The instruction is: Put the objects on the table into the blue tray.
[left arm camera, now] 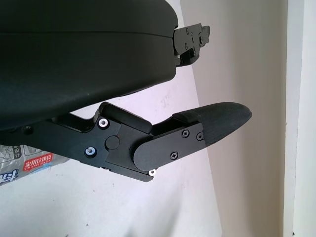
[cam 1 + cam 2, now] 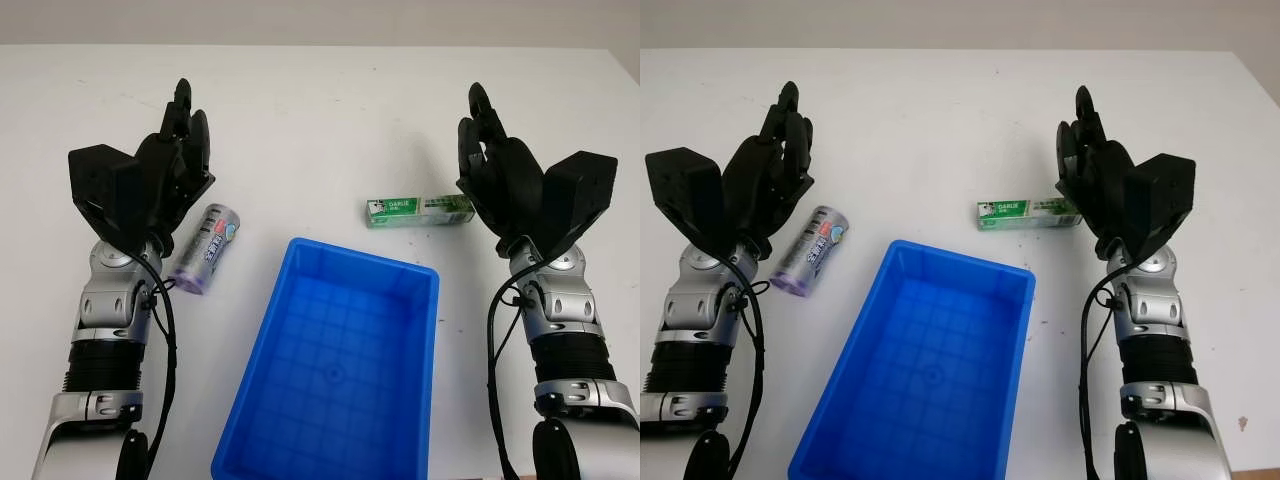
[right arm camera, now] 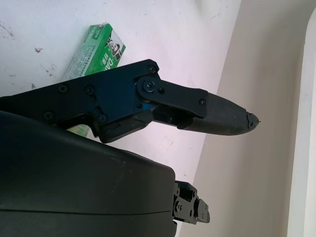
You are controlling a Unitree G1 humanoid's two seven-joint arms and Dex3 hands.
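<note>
left hand (image 2: pixel 165 165) was open and held nothing; its fingers (image 1: pixel 212 121) extended toward the table's far edge, clear of any object. it stood raised above the white table (image 2: pixel 320 110) on the left side, palm turned inward, forearm rising from the near edge. the purple cylindrical packet (image 2: pixel 207 247) lay on its side on the table just beside this hand, on its inner side, one end pointing toward the near edge; contact between the two could not be determined.

right hand (image 2: pixel 500 170) was likewise open and held nothing, fingers (image 3: pixel 222 116) extended toward the far edge. it stood raised on the right side of the table, palm turned inward, forearm rising from the near edge. the green toothpaste box (image 2: pixel 418 210) lay flat on the table, its long side running roughly parallel to the far edge, its right end at or behind the hand's palm; contact could not be determined.

the blue tray (image 2: pixel 420 400) sat between the two arms at the table's near edge, slightly skewed, with nothing inside it. both items lay outside the tray, just beyond its far corners.
</note>
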